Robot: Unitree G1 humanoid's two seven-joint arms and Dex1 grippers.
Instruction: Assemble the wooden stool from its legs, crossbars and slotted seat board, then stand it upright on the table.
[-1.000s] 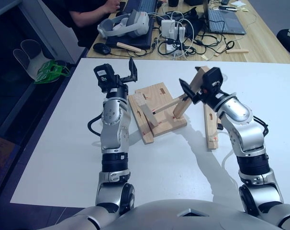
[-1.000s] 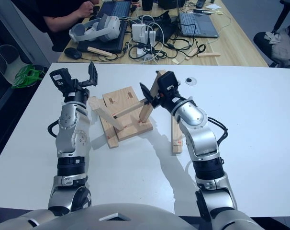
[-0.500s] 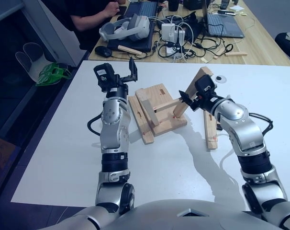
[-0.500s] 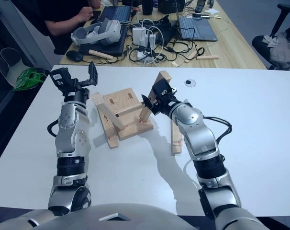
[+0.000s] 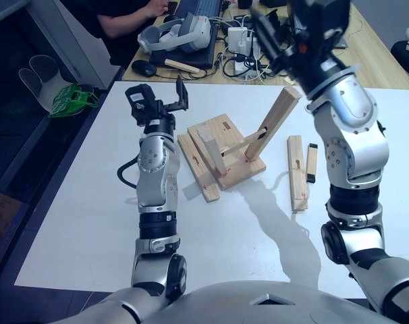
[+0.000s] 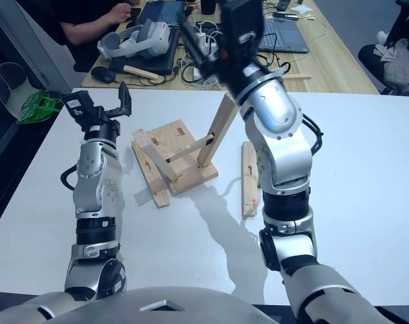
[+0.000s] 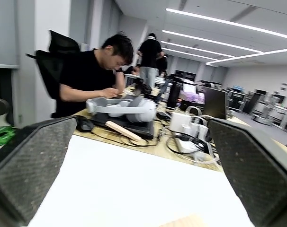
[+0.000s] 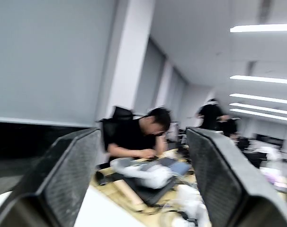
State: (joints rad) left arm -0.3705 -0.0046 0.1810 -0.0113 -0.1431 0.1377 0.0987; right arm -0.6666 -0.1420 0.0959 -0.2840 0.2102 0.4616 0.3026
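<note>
The seat board (image 5: pixel 226 164) lies flat on the white table (image 5: pixel 90 202), at the centre of the left eye view. A tall leg (image 5: pixel 275 121) rises from its right edge and leans to the upper right. A shorter leg (image 5: pixel 210 152) stands on the board left of centre. A crossbar (image 5: pixel 239 143) runs between the two. A long piece (image 5: pixel 196 172) lies along the board's left edge, touching it; whether it is joined to the board cannot be told from this angle.

A loose leg (image 5: pixel 297 172) lies flat on the table to the right of the board, apart from it. A small strip (image 5: pixel 311 164) with dark ends lies just beside that leg.

The left gripper (image 5: pixel 162 100) is in the upper left of the frame, above the table and apart from the board. Its pads (image 7: pixel 37 165) stand wide apart with nothing between them.

The right gripper (image 5: pixel 292 34) is at the top of the frame, above the tall leg's upper end and clear of it. Its fingers (image 8: pixel 72 170) are spread and hold nothing.

Behind the table stands a wooden desk (image 5: pixel 373 61) carrying a headset (image 5: pixel 177 34), a laptop (image 5: pixel 339 30) and cables (image 5: pixel 248 54).
</note>
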